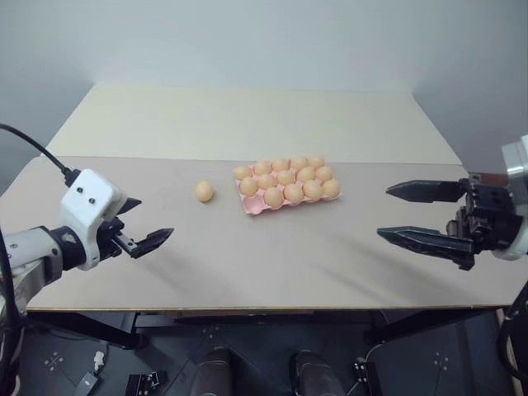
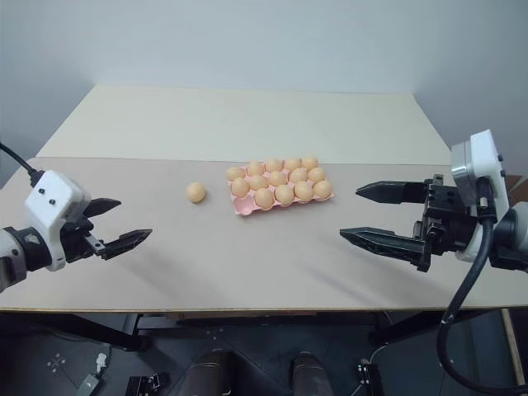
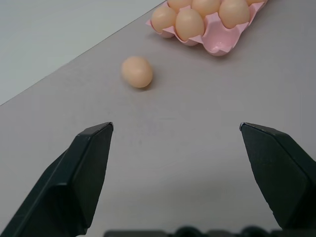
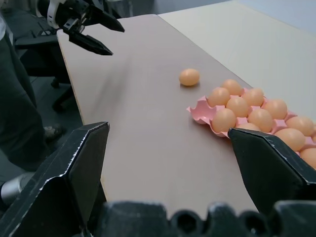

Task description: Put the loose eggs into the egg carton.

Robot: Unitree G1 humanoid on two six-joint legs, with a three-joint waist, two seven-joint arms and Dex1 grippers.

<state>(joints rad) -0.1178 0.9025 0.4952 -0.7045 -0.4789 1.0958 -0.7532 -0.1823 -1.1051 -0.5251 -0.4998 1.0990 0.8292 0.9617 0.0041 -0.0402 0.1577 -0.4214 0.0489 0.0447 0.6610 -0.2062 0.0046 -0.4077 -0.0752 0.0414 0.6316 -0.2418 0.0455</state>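
Collecting the last loose egg (image 1: pixel 205 191) | it lay on the table (image 1: pixel 272 264), just left of the egg carton (image 1: pixel 252 206), whose near-left cup looked empty | left gripper (image 1: pixel 142 223) wide, empty, near-left of the egg | right gripper (image 2: pixel 371 213) wide, empty | best: straddle egg, close gently.

Two tables are sitting end to end: a near one (image 1: pixel 272 264) with a grey-tan top, a far one (image 1: pixel 247 124) with a paler cream top, their edges meeting along a straight seam. A plain pale wall (image 1: pixel 264 41) is rising behind. Dark floor (image 1: pixel 247 355) is showing under the near edge, black frame legs (image 1: pixel 91 328) crossing it. Light is falling soft and even, casting faint shadows.
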